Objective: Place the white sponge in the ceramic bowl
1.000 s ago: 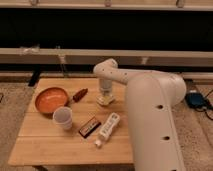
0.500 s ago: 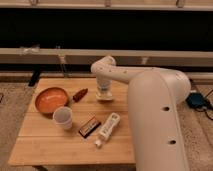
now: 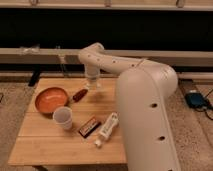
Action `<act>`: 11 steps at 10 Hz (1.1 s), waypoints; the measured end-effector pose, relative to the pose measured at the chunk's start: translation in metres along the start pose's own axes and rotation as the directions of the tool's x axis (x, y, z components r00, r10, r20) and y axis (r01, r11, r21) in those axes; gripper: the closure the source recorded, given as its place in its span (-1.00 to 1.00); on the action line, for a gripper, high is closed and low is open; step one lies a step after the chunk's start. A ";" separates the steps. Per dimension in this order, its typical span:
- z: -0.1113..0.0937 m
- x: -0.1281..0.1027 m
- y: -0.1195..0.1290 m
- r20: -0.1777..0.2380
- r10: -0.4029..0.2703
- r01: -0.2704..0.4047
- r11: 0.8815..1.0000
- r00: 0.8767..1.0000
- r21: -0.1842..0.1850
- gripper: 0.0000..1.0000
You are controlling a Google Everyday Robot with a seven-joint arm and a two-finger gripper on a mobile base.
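Note:
The ceramic bowl, orange-red inside, stands at the left of the wooden table. My gripper hangs from the white arm above the table's back middle, right of the bowl. A small pale block, the white sponge, shows at its tip, lifted off the table. The gripper is shut on it. No other sponge lies on the table.
A small white cup stands in front of the bowl. A red-brown object lies between the bowl and the gripper. A brown bar and a capped white bottle lie front middle. The arm's bulky body fills the right.
The gripper with the pale block has moved left along the back of the table, toward the bowl. The things on the table have not moved.

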 end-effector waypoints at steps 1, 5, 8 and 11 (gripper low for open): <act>-0.003 -0.020 -0.010 0.022 -0.040 0.040 0.999 0.999 -0.001 1.00; -0.018 -0.122 -0.032 0.141 -0.226 0.226 0.974 0.964 0.010 1.00; -0.026 -0.184 -0.030 0.247 -0.333 0.338 0.941 0.910 0.024 0.95; -0.020 -0.207 -0.010 0.327 -0.350 0.372 0.928 0.878 -0.004 0.42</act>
